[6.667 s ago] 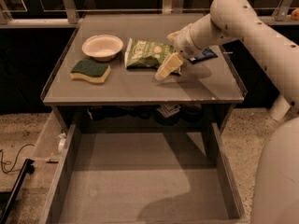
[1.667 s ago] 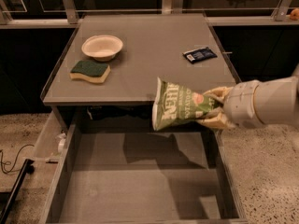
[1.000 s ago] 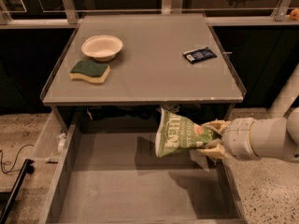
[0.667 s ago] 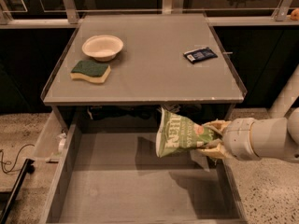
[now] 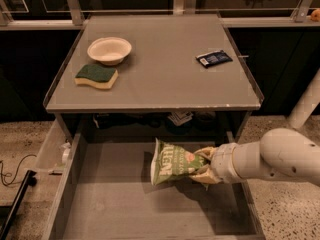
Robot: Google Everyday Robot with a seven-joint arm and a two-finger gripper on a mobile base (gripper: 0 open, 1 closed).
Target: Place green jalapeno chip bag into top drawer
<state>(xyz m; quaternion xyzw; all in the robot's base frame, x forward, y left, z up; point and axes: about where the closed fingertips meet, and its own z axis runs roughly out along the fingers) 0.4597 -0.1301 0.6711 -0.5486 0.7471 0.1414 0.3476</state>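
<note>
Camera view, single frame: your gripper (image 5: 201,165) sits inside the wide, shallow grey metal top drawer (image 5: 120,209), right of centre, with its pale fingers pinched onto the right edge of the crinkly green jalapeno chip bag with white lettering (image 5: 171,163).

Change noted: under a second ago the bag hung higher and further right, just below the front lip of the grey tabletop (image 5: 165,84). It is now lower and more toward the drawer's middle, between the low side walls. You have carried it down and inward. A few seconds back it was still on the tabletop, beside the white bowl (image 5: 109,49).

Bag attitude: standing on edge, printed face toward the camera and tilted slightly. Its shadow falls on the drawer floor directly below and to the right. You cannot tell from here whether the lower edge is touching the floor or is just above it.

Untouched since earlier:
- the bowl
- the green-topped yellow sponge (image 5: 96,76)
- the small dark blue packet (image 5: 214,58)

Reading: transport looks essentially finished, and the bag is over bare drawer bottom, well clear of the table edge. What remains is the release. Expect the bag to flop flat when you let go, since it is light and held by one edge. Lift out upward and to the right, so the fingers don't drag it back out.
</note>
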